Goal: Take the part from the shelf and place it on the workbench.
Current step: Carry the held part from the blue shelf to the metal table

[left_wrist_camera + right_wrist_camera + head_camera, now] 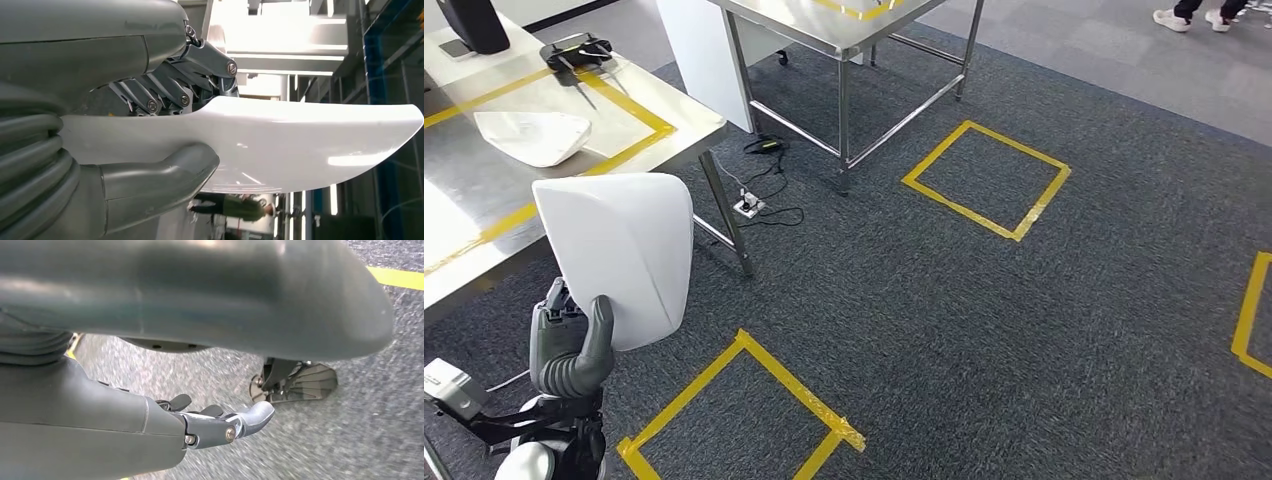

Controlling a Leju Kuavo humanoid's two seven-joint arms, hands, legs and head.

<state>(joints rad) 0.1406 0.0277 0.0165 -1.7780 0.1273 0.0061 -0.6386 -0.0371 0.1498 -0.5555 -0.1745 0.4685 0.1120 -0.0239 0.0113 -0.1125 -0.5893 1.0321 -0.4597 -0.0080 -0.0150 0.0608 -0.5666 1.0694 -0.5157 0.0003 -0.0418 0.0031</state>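
Counting two white shell parts: one part (624,250) is gripped upright by the left hand (572,345), long axis vertical, broad end above the hand; a second part (532,136) lies flat on the workbench (464,200) beyond it. The right hand (220,422) hangs over carpet, fingers apart, nothing held.

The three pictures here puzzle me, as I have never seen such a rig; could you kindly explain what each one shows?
They come from a humanoid robot's cameras. The head view looks down at a carpet with yellow tape squares; the left hand grips a white part, near a steel workbench where a similar white part lies. The left wrist view shows that grip close up: thumb on one face, fingers on the other. The right wrist view shows the right hand holding nothing, hanging over the carpet.
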